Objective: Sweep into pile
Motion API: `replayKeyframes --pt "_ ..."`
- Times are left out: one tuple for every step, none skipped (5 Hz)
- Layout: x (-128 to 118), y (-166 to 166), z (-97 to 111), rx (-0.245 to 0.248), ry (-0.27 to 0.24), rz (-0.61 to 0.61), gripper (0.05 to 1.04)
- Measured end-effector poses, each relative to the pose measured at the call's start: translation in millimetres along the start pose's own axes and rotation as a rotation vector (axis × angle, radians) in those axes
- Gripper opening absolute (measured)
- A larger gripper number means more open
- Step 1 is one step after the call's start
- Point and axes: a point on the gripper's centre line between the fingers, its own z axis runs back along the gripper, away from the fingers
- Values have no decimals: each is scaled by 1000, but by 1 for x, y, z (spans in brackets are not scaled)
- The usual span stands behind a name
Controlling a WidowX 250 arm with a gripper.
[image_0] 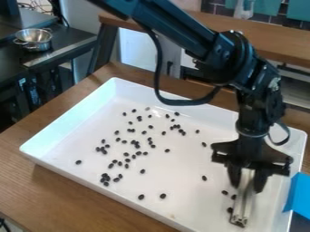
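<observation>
1. The gripper (246, 180) was clenched on a pale sweeping tool (244, 195), held level, front to back, near the right end of the white tray (185, 161).
2. Dark beans (163, 196) lay scattered over the tray floor, thickest left of centre; a few sat just beside the tool.
3. Good practice, in my judgement, required the tool's lower edge flush with the floor, its broad side facing the beans.
4. Slow, level strokes leftward were advisable; haste risked rolling strays past its ends.
</observation>
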Motion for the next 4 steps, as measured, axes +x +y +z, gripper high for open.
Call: replayKeyframes --pt "-5 12 2 2 27 -4 373" --pt "-4 22 2 4 45 -4 372" --pt "-2 36 4 12 70 -8 372" --pt "4 61 9 20 83 16 372"
